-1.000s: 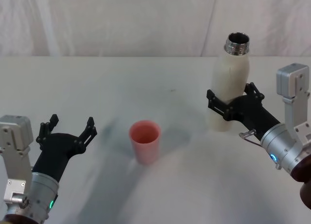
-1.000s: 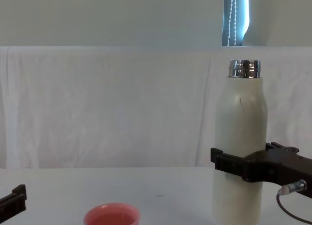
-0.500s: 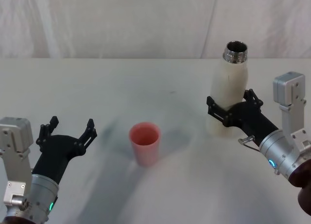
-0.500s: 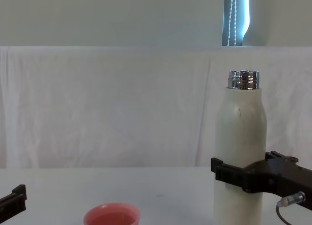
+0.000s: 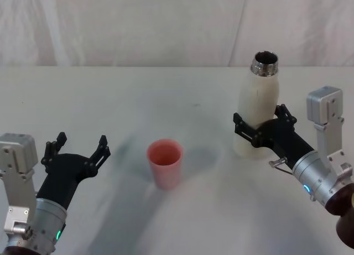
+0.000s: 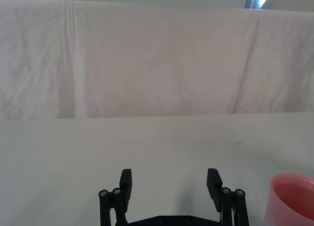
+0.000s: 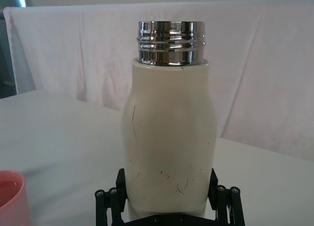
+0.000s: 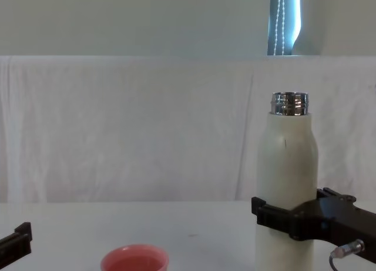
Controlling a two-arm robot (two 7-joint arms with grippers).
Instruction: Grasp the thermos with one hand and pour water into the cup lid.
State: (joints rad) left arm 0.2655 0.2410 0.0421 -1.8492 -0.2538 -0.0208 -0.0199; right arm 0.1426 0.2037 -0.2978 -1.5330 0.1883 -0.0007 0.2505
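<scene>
The cream-white thermos [image 5: 259,92] stands upright at the right of the table, its silver neck open at the top. My right gripper [image 5: 260,118] is shut on its lower body, one black finger on each side. From the chest, the thermos [image 8: 288,153] rises above the right gripper [image 8: 291,211]. The right wrist view shows the thermos [image 7: 169,118] filling the space between the fingers [image 7: 109,200]. The pink cup lid sits mid-table, left of the thermos. My left gripper [image 5: 77,149] hovers open at the near left, apart from the cup lid.
A white cloth hangs as a backdrop [image 5: 138,22]. Bare tabletop lies between the cup lid and the thermos, and behind both.
The right gripper has lowered the thermos. The left gripper and the cup lid have stayed put.
</scene>
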